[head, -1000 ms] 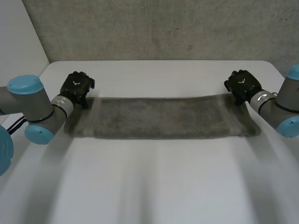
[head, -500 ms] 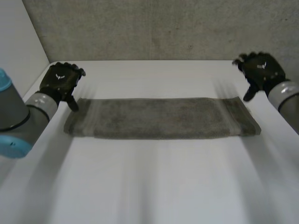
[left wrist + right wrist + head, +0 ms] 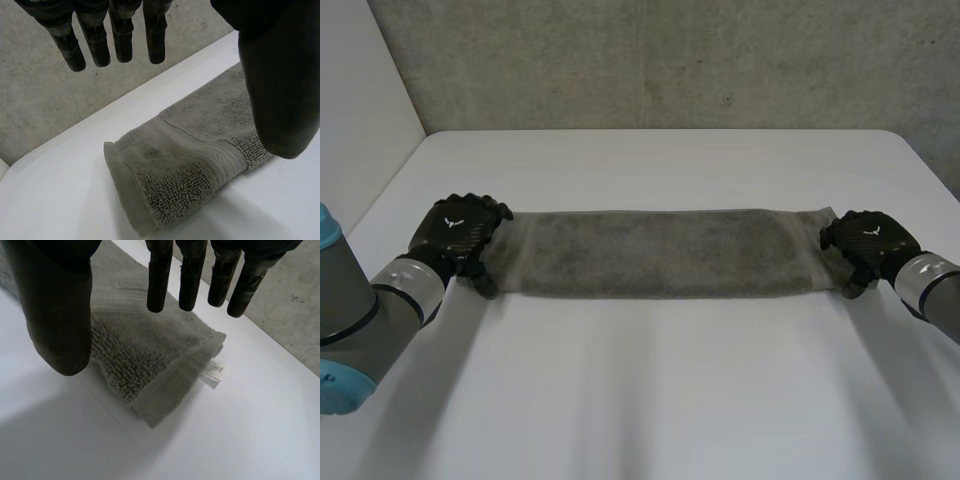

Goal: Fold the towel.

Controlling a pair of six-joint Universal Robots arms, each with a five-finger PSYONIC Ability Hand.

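Both hands had moved toward the front from their spread positions half a second earlier and closed in on the towel's short ends. From the head view, the left hand (image 3: 455, 232) sat at one end of the towel (image 3: 660, 252) and the right hand (image 3: 868, 240) at the other. The towel lay as a long, already doubled strip across the middle of the white table (image 3: 650, 400). That symmetric placement looked like a setup for bringing one end over to meet the other.

Seen from the left wrist, the fingers (image 3: 120, 40) hung straight and the thumb (image 3: 275, 75) stood well apart from them. The towel end (image 3: 170, 175) lay flat on the table below, ungrasped. The spread seemed meant to straddle the layered edge before pinching it.

The right wrist view matched. Straight fingers (image 3: 190, 275) and a wide-set thumb (image 3: 60, 315) hovered over the other end (image 3: 150, 370), holding nothing. A small white label (image 3: 213, 371) stuck out at that end's corner. Both layers would probably need catching together there, or the fold could slip open.
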